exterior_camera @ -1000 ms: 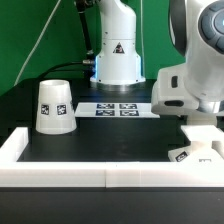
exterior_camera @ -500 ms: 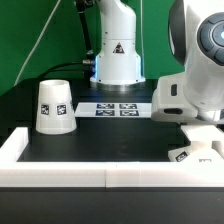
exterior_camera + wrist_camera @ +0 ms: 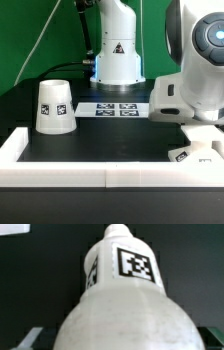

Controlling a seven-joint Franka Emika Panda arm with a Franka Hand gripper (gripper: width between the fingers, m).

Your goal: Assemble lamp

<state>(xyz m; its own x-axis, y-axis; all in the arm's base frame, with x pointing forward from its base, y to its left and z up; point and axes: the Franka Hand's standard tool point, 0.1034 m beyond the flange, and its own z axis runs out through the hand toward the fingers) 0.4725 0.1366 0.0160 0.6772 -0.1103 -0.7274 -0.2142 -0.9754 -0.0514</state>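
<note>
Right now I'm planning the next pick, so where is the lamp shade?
The shade stands on the black table at the exterior view's left, just left of the marker board and behind the white front rail.

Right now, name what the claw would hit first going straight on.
The bulb: it fills the wrist view directly ahead of the claw. Whether they already touch is unclear.

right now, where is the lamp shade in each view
exterior view: the shade stands on the exterior view's left, on the black table, apart from the marker board.
wrist view: not in it; the tagged bulb fills most of the picture.
shared landmark: the black table, which is the dark ground behind the bulb in the wrist view.
</note>
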